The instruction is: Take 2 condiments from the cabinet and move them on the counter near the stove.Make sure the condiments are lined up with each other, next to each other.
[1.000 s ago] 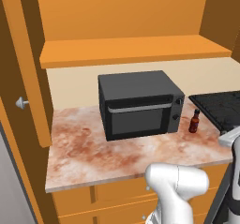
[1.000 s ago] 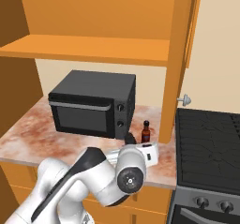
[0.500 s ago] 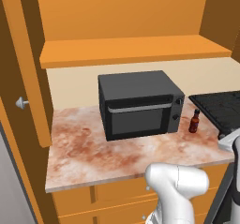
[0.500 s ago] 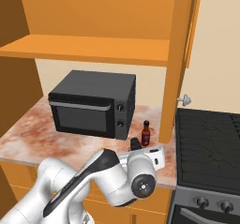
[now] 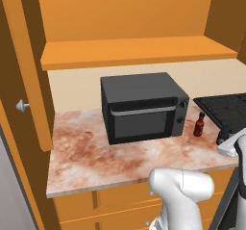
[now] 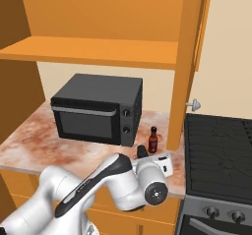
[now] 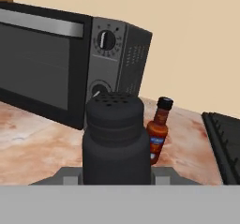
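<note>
While the end effector (image 6: 141,153), pinching the shaker (image 7: 116,138), swung toward the sauce bottle (image 6: 153,140) on the counter (image 5: 91,157), only placement beside it remained.

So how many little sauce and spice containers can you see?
2. The slim dark red sauce bottle with a black cap stands on the marbled counter beside the black microwave. The dark grey shaker is held in the gripper, in front of the bottle.
</note>
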Tool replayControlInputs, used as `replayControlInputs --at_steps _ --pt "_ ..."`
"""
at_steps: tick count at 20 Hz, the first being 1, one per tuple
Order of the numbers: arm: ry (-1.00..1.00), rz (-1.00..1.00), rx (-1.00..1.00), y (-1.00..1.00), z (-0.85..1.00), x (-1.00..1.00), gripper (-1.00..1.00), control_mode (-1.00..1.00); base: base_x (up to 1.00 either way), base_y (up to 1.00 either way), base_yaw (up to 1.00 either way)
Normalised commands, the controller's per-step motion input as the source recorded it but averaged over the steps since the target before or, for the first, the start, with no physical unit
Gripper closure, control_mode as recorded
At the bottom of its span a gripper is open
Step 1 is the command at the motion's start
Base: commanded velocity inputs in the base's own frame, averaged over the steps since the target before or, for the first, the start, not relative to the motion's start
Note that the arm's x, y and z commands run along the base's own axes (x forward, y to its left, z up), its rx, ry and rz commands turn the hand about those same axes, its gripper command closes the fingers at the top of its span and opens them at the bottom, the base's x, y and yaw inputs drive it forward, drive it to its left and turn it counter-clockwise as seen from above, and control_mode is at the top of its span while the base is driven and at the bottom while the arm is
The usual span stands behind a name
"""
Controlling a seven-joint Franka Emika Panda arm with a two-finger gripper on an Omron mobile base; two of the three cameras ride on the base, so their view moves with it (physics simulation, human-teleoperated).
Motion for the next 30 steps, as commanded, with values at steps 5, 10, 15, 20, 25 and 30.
replayControlInputs --at_steps 5,10,15,20,25,30 --pt "0.00 0.11 0.10 -0.06 -0.12 0.22 1.00 -1.00 0.00 0.00 0.00" --pt "0.00 0.07 0.08 -0.10 -0.07 0.21 1.00 -1.00 0.00 0.00 0.00" --pt "0.00 0.00 0.01 -0.05 -0.08 0.09 1.00 -1.00 0.00 0.00 0.00" --pt "0.00 0.00 0.00 -0.01 -0.12 0.04 1.00 -1.00 0.00 0.00 0.00" --pt "0.00 0.00 0.00 0.00 -0.17 0.13 1.00 -1.00 0.00 0.00 0.00" --pt "0.00 0.00 0.00 0.00 -0.13 0.15 1.00 -1.00 0.00 0.00 0.00"
